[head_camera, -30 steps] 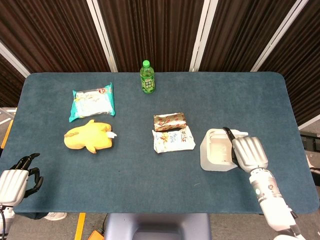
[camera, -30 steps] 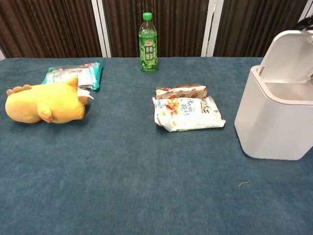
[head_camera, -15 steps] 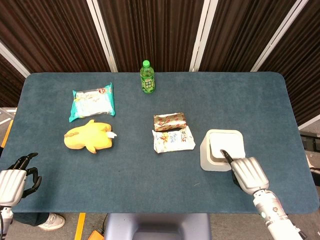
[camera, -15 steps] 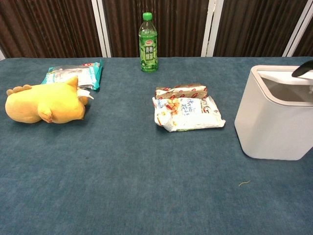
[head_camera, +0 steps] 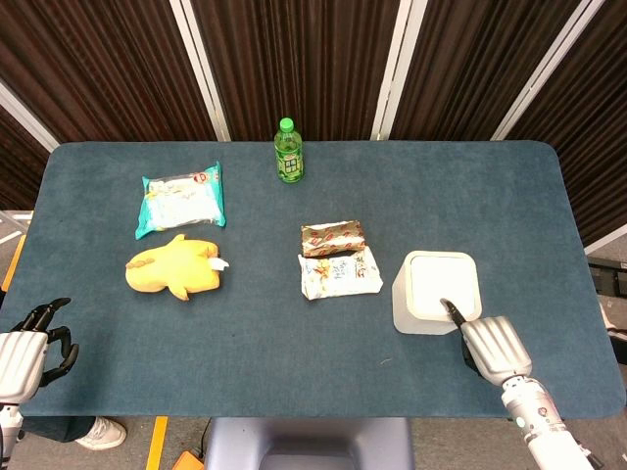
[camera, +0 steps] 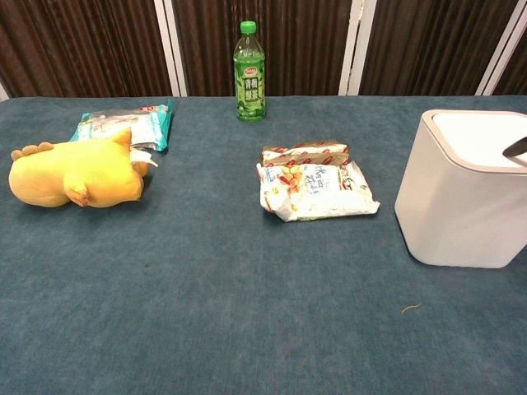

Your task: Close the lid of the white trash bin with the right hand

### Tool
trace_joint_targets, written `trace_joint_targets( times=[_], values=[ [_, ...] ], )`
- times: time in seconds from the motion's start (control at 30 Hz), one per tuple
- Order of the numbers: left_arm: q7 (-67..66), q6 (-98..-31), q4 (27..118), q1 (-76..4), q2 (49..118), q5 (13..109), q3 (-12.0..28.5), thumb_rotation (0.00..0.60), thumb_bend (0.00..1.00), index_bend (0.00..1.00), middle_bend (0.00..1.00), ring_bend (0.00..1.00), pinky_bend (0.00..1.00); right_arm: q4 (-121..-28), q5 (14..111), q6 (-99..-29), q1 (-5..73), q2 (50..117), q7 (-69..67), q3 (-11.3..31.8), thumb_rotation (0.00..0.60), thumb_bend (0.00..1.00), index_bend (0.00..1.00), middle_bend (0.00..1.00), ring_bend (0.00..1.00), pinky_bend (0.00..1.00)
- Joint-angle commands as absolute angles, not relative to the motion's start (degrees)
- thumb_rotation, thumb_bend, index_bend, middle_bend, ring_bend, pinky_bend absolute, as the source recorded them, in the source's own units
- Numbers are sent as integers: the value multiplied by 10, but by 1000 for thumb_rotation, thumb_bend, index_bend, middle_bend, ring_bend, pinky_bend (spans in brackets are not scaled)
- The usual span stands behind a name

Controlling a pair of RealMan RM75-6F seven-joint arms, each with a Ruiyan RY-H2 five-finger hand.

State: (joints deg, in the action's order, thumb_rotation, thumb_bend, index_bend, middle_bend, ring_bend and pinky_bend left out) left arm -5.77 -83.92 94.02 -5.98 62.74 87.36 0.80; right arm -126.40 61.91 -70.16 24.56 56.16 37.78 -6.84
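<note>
The white trash bin (head_camera: 401, 305) stands on the right of the blue table, and its lid (head_camera: 443, 282) lies flat and closed on top. In the chest view the bin (camera: 461, 206) shows the lid (camera: 482, 132) level with its rim. My right hand (head_camera: 495, 348) hovers at the bin's near right corner, holding nothing, with one dark fingertip (head_camera: 447, 306) over the lid's near edge. The chest view shows only that fingertip (camera: 517, 148). Off the table's near left corner, my left hand (head_camera: 24, 351) holds nothing, fingers apart.
A green bottle (head_camera: 288, 152) stands at the back centre. A brown snack pack (head_camera: 333, 238) and a white one (head_camera: 339, 274) lie just left of the bin. A yellow plush toy (head_camera: 174, 266) and a teal packet (head_camera: 182, 199) lie on the left.
The lid has gone from raised to flat and closed. My right hand has drawn back toward the near edge, from over the bin to just past its near corner.
</note>
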Motion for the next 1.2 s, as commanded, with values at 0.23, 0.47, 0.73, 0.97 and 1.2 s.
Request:
trace_joint_targets(
  times=[0.23,0.47,0.73,0.97,1.2],
  values=[
    [-59,-840,941,-60,627,873,9,600,418,504,179,205,491,-1247,618,-681,242,569,365,-69,600,989,233,830,688,725],
    [-61,-839,942,-60,627,875,8,600,418,506,179,206,491,-1255,662,-697,230,556,322,-55,600,989,177,829,688,725],
    [-64,-838,943,-61,628,876,7,600,418,508,179,206,490,-1266,751,-745,201,522,257,-40,600,916,166,830,688,725],
    [-66,-837,944,-61,628,876,7,600,418,507,179,206,491,-1256,820,-785,173,505,211,-38,600,712,193,758,590,728],
    [-73,-847,950,-58,627,887,5,600,418,505,179,206,491,-1160,896,-906,95,514,151,-38,600,359,134,235,200,540]
  ],
)
